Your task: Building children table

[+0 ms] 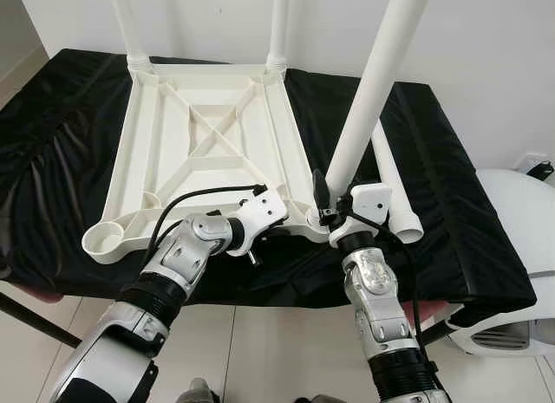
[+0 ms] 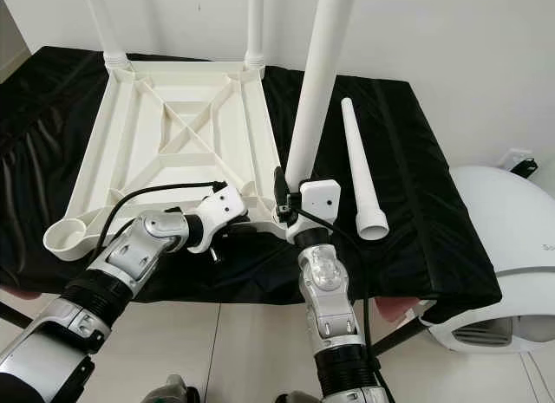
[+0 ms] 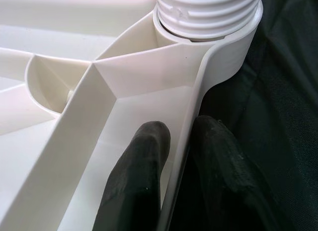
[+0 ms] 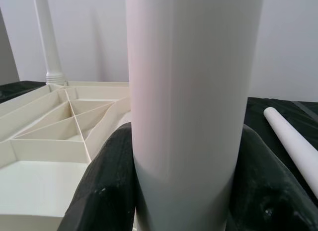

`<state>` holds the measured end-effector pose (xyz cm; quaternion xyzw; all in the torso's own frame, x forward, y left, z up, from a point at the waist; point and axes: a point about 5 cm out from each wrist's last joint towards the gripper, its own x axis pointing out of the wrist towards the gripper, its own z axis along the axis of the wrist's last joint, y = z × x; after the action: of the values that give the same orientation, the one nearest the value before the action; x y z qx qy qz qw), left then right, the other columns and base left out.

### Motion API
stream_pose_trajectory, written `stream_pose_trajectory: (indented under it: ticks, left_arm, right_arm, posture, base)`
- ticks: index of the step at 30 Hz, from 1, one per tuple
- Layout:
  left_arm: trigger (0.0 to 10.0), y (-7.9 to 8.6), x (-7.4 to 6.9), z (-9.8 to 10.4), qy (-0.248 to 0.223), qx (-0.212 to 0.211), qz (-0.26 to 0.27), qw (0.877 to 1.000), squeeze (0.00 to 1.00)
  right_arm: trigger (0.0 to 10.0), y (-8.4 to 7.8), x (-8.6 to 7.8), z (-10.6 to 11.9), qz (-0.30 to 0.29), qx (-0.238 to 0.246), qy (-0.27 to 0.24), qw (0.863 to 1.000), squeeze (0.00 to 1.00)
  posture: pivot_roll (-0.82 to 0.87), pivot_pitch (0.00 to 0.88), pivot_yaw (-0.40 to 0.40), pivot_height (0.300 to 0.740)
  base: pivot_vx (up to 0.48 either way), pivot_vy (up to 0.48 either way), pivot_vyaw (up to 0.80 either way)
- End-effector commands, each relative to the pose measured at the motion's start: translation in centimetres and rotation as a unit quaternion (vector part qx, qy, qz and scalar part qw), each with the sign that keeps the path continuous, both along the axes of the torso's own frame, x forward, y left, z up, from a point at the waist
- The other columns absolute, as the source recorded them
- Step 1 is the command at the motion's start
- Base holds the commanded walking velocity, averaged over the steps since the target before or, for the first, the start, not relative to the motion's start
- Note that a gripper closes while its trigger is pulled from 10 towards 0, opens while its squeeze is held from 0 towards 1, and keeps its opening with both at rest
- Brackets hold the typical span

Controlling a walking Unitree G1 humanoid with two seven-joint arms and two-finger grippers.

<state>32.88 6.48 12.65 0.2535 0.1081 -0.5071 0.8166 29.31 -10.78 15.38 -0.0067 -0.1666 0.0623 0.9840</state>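
Observation:
The white plastic tabletop [image 1: 156,100] lies upside down on a black-covered surface. Two legs [image 1: 277,26] stand screwed in at its far corners. My right gripper [image 1: 334,197] is shut on a third white leg [image 1: 368,91] and holds it upright over the near right corner socket; its black fingers [image 4: 107,191] clasp both sides of the tube. My left gripper [image 3: 184,166] is shut on the tabletop's side rim [image 3: 198,107], just short of that threaded socket [image 3: 208,12]. A fourth leg [image 1: 390,178] lies loose on the cloth to the right. The near left socket [image 1: 102,240] is empty.
A white rounded appliance [image 1: 520,247] stands on the floor at the right. The black cloth [image 1: 451,204] drapes over the near edge, with tiled floor [image 1: 269,342] below. A dark metal bar [image 1: 26,321] runs under the left side. A white wall is behind.

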Motion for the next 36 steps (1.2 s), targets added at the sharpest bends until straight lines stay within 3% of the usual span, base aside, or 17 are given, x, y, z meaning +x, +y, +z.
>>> stream_pose_trajectory:
  ticks: [1,9,20,28,36]
  left_arm:
    - [10.0,-0.2,0.0,0.6,-0.014,0.007,-0.021,1.000,0.00]
    - [10.0,-0.1,-0.1,0.6,-0.014,0.008,-0.022,1.000,0.00]
    - [10.0,-0.1,-0.1,0.7,-0.015,0.009,-0.024,1.000,0.00]
    - [10.0,-0.2,-0.1,0.7,-0.016,0.009,-0.026,1.000,0.00]
    - [10.0,-0.3,-0.1,0.7,-0.016,0.009,-0.028,0.999,0.00]
  right_arm:
    - [10.0,-2.4,-0.1,-2.0,-0.079,0.004,0.052,0.996,0.00]
    - [10.0,-2.6,-0.4,-2.2,-0.107,0.006,0.060,0.992,0.00]
    - [10.0,-2.4,-0.7,-2.2,-0.098,0.010,0.061,0.993,0.00]
    - [10.0,-2.4,-0.5,-2.6,-0.044,0.033,0.080,0.995,0.00]
    - [10.0,-3.6,0.5,-2.9,0.020,0.003,0.102,0.995,0.00]
  posture:
    - [0.01,0.039,-0.037,0.740]
    - [0.02,0.035,-0.034,0.740]
    - [0.01,0.029,-0.032,0.740]
    - [0.01,0.021,-0.029,0.740]
    - [0.01,0.027,-0.028,0.740]
  base:
    - [0.000,0.000,0.00]
    - [0.000,0.000,0.00]
    - [0.000,0.000,0.00]
    - [0.000,0.000,0.00]
    - [0.000,0.000,0.00]
